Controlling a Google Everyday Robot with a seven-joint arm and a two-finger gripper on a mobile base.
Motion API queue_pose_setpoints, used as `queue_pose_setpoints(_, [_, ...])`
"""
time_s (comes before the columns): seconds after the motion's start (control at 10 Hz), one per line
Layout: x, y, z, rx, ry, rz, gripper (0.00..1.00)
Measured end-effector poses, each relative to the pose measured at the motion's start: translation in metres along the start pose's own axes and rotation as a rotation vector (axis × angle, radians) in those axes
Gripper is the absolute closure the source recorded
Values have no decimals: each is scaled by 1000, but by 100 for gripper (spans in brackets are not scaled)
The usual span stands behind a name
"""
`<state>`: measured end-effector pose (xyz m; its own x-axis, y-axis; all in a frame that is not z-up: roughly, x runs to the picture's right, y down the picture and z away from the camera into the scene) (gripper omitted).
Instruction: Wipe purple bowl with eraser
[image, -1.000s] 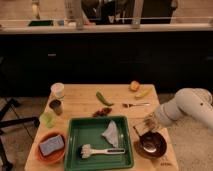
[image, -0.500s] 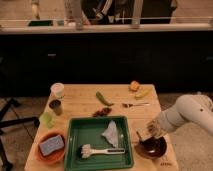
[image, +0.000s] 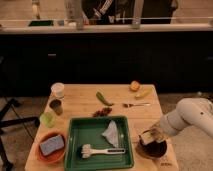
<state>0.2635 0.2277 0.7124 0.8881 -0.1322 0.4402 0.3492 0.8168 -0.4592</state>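
Purple bowl (image: 155, 150) sits at the lower right of the frame, on the near right corner of the wooden table (image: 80, 104), just beside the green tray (image: 100, 119). My arm (image: 187, 117) comes in from the right side and bends down to it. My gripper (image: 151, 134) is right over the left side of the bowl, and it is squeezed tight on the eraser (image: 146, 137). The eraser looks like a small pale block with a dark top, and it pokes out at the bowl's rim. I cannot tell if it is touching the shiny inside yet or just hanging a tiny bit above it.

I think I am at the wiping part now. The eraser is picked up and brought to the bowl, so the rubbing is what is left.

Next I should push the eraser down softly onto the inside and slide it round and round. I must keep my squeeze tight so the eraser does not slip out. I must not push too hard, because the bowl is near the table edge and could scoot off. The orange bowl (image: 41, 156) with the sponge (image: 51, 144) at the lower left is not my job.
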Motion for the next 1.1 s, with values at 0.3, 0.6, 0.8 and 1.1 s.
queue_pose_setpoints(0.3, [6, 9, 0, -4, 2, 36, 90])
queue_pose_setpoints(0.6, [5, 8, 1, -3, 1, 33, 90])
queue_pose_setpoints(0.8, [5, 8, 1, -4, 1, 34, 90])
queue_pose_setpoints(1.1, [4, 6, 4, -23, 2, 25, 90])
